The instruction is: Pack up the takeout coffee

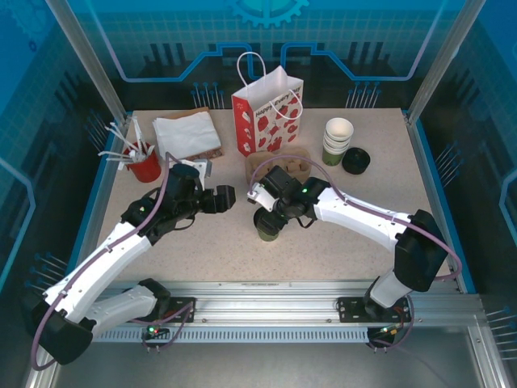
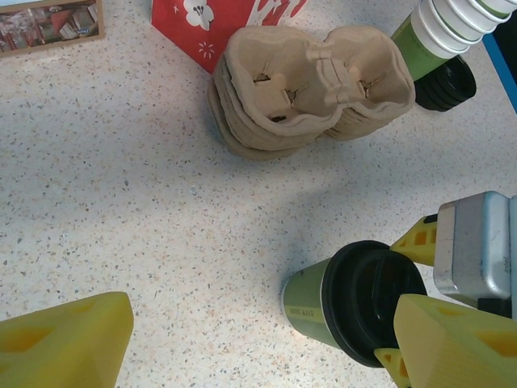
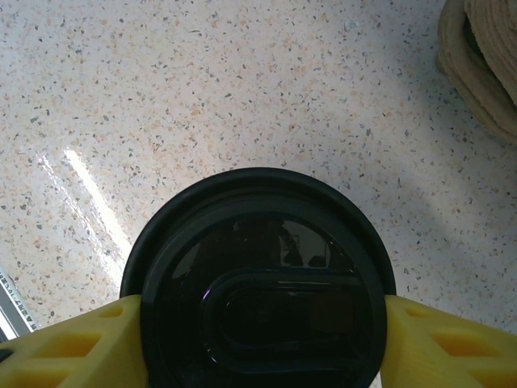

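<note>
The takeout coffee, an olive-green cup with a black lid, stands upright on the table's middle. My right gripper reaches down over it. In the right wrist view its yellow fingers are on both sides of the coffee just under the lid rim, and it is closing on the cup. My left gripper hovers just left of the coffee and is open with nothing in it. In the left wrist view the coffee lies off to the right of the left gripper.
A red-and-white paper bag stands at the back. A stack of cardboard cup carriers lies just behind the coffee. Lidless cups and a stack of black lids sit back right. A red cup of stirrers and napkins are back left.
</note>
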`<state>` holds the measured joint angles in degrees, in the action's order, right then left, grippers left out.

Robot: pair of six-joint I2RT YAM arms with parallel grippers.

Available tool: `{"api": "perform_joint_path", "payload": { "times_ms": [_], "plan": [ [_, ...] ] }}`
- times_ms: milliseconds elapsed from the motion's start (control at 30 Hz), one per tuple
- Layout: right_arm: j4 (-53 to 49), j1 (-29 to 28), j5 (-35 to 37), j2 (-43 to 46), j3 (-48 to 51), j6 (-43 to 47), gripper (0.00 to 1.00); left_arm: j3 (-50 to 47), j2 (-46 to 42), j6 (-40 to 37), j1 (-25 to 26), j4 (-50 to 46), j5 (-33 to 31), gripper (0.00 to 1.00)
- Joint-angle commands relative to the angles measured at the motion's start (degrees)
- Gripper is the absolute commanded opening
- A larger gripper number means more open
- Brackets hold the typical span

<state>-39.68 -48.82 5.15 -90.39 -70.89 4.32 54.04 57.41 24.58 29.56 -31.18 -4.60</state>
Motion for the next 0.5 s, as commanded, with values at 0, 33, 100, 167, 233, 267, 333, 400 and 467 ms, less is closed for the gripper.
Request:
{"api": "perform_joint_path", "payload": {
  "times_ms": [0,33,100,167,233,267,333,400,467],
  "plan": [
    [-3.93,-0.28,3.2,-2.32,2.99,-1.49,0.61,-0.86,-1.23,0.66,-0.42,-0.64,1.3,0.86],
    [-4.39,-0.25,3.7,-2.65,3.41,-1.97,0.61,-0.93,-1.24,0.74,-0.42,-0.66,1.33,0.86],
    [-5.25,-0.38,4.89,-3.22,3.98,-2.77,0.6,-1.17,-1.17,0.96,-0.4,-0.55,1.36,0.86],
    [-6.33,-0.7,6.49,-4.02,4.28,-3.69,0.59,-1.55,-1.18,1.17,-0.39,-0.22,1.56,0.86],
    [-7.41,-1.16,7.66,-4.91,4.36,-4.22,0.57,-2.07,-0.93,1.37,-0.45,0.14,1.61,0.86],
    [-7.82,-1.28,8.0,-5.33,4.28,-4.44,0.57,-2.18,-0.84,1.37,-0.45,0.15,1.43,0.86],
    [-8.39,-1.38,8.56,-6.0,4.1,-4.86,0.56,-2.36,-0.55,1.35,-0.47,0.24,1.22,0.86],
    [-8.7,-1.41,8.39,-5.88,3.93,-4.87,0.55,-2.36,-0.21,1.27,-0.39,0.08,1.21,0.85],
    [-8.98,-1.43,7.84,-5.46,3.19,-5.02,0.55,-2.2,-0.02,1.09,-0.38,-0.15,1.24,0.85]
  ]
}}
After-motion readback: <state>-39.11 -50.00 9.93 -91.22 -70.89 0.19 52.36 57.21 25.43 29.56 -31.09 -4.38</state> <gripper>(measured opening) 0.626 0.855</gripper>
